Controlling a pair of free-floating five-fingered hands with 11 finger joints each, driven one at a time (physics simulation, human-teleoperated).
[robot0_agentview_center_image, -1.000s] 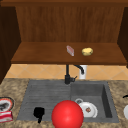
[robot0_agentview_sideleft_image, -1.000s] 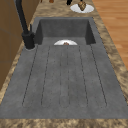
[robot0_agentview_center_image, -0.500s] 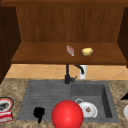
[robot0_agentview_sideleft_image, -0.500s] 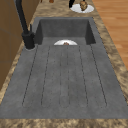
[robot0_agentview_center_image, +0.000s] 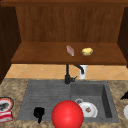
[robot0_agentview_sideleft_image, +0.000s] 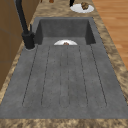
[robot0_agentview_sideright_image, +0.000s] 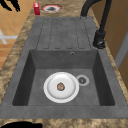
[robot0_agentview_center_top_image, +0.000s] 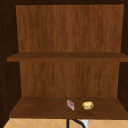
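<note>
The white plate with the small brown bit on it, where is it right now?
The white plate lies flat on the sink basin floor, just left of the drain in the right side view.

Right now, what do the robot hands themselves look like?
Both are plain matte black, human-like in shape, floating free with no arm, sleeve, cable or marking. The left robot hand reads as a dark silhouette over the draining board; the right robot hand shows as a black shape at the picture's edge.
</note>
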